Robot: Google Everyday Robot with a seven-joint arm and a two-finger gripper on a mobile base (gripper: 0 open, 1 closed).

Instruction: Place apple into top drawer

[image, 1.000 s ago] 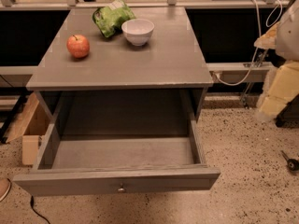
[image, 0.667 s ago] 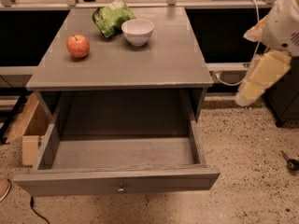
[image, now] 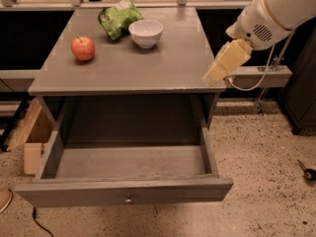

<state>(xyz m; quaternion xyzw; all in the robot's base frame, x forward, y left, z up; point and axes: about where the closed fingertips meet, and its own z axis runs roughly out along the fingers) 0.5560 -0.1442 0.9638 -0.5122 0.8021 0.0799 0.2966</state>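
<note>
The red-orange apple [image: 83, 48] sits on the left part of the grey cabinet top [image: 158, 70]. The top drawer [image: 123, 191] is pulled out wide below the top, with its knob [image: 129, 199] on the front panel and nothing inside. My gripper [image: 216, 74], cream-coloured on a white arm, hangs over the right edge of the cabinet top. It is far to the right of the apple and holds nothing that I can see.
A white bowl [image: 145, 32] and a green bag [image: 118, 16] stand at the back of the top, right of the apple. A wooden box [image: 29, 137] stands on the floor at the left. A small tool [image: 307, 172] lies on the floor at the right.
My arm has moved left and forward, from beside the cabinet at the right to over the right edge of its top. The apple and the drawer have not moved.
</note>
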